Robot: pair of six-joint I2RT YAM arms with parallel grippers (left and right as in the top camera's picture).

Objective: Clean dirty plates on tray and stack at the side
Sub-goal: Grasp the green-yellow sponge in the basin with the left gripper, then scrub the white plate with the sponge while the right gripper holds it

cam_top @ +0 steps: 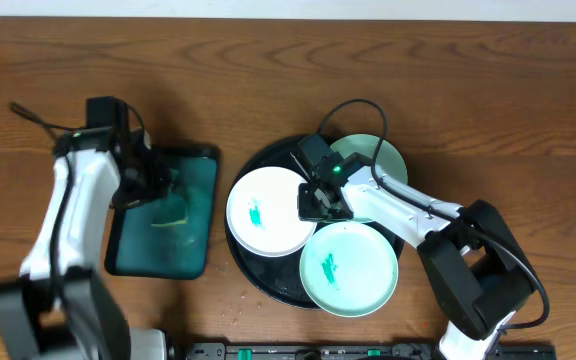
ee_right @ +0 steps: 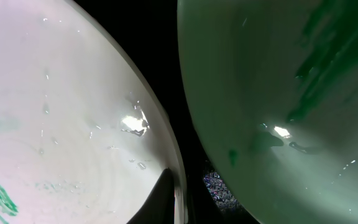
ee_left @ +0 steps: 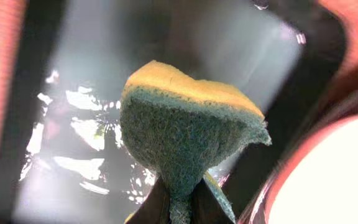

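Overhead first: the left gripper (cam_top: 158, 187) hangs over the teal tray (cam_top: 183, 255) on the left part of the table (cam_top: 468, 90), jaws squeezed tight on the sponge (cam_top: 173, 211). The left wrist view confirms it. The sponge (ee_left: 191, 130) is pinched at its lower end between the fingertips, green scrubbing face towards the camera, yellow back behind, lifted off the wet tray floor.

Over to the black tray (cam_top: 253, 275) at the middle of the table. The right gripper (cam_top: 323, 200) is closed down on the right rim of the white plate (cam_top: 263, 212), which sits on the tray's left side with a green smear near its centre. The right wrist view shows a finger (ee_right: 161, 200) clamped right on that rim.

The far mint plate (cam_top: 388, 160) sits at the tray's far right, the near mint plate (cam_top: 348, 268) at its near right, also smeared.

Here's the relation that matters: the white plate lies directly right of the sponge, just past the teal tray's right edge. The left arm is the nearer one for scrubbing, so a short sideways carry looks like the next call, with the right arm steadying the plate.
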